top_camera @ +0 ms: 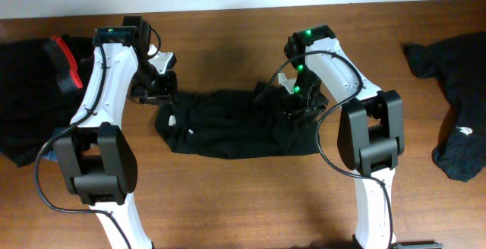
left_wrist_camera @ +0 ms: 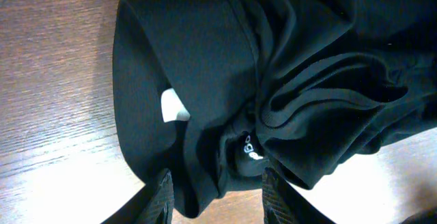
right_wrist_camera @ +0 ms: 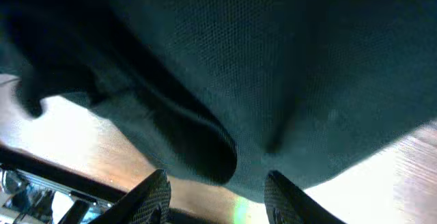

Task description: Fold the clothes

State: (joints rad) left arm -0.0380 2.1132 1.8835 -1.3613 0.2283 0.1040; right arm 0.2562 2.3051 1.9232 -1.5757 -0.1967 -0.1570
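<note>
White-and-black robot arms are sitting closest to the overhead lens, with the left arm (top_camera: 99,89) and right arm (top_camera: 349,82) both reaching toward the far side of the brown wooden table (top_camera: 228,203). Between them a soft black short-sleeved T-shirt (top_camera: 228,124) is lying bunched into a band, its long axis running left to right. The left gripper (top_camera: 156,89) is hanging over its far-left corner and the right gripper (top_camera: 292,101) is sitting at its right end, so each arm is nearer its own end. A second black garment with a red-orange band (top_camera: 30,97) is lying at the left edge and a third black garment (top_camera: 456,97) at the right edge, both well apart from the middle one.

Left wrist cam: the two fingers (left_wrist_camera: 162,200) are standing parted. A rolled edge of the shirt is poking between them without filling the gap, so I'm reading that gripper as released. A small white tag (left_wrist_camera: 174,108) and a white logo print (left_wrist_camera: 249,149) are showing on the crumpled cloth.

Right wrist cam: black fabric is filling nearly everything, draping just beyond the parted fingers (right_wrist_camera: 153,197). Nothing is looking pinched, so released too. I'm guessing both are needing to pinch their ends next and pull apart along that axis.
</note>
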